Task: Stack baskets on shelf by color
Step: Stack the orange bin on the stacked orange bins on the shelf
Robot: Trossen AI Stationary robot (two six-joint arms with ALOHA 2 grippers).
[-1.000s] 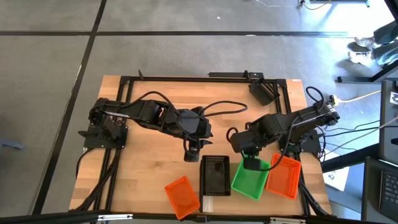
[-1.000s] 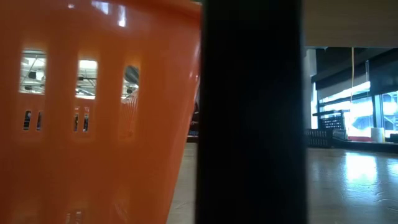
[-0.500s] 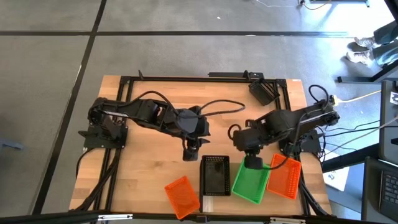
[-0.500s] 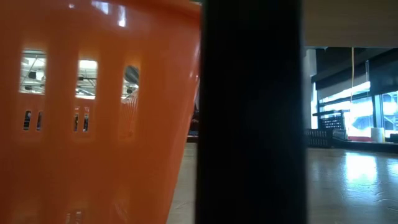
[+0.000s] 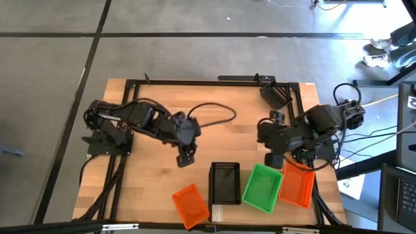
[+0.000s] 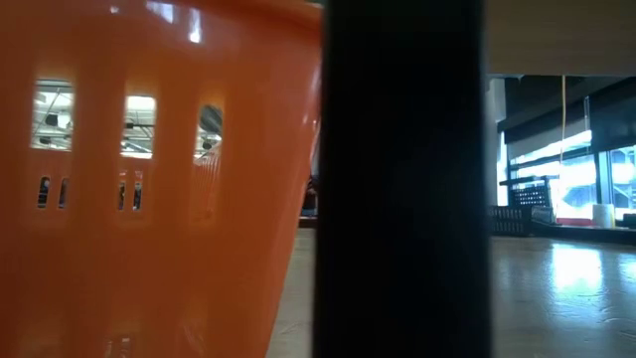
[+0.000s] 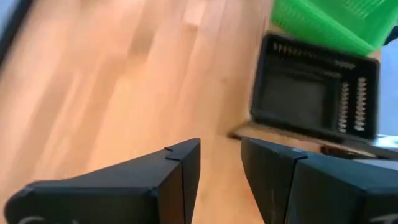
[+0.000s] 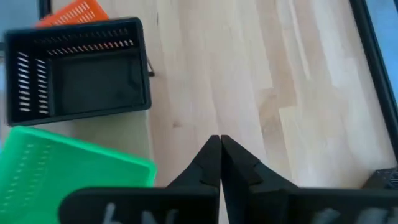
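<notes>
Baskets lined along the near tabletop edge: black basket on the pale shelf, green basket just beside it, orange basket at the right end, another orange one loose to the left. Thin perforated plastic, likely light, springy and slick, so best pinched over a rim wall. Left claw parted, right claw closed, both empty above bare wood.
</notes>
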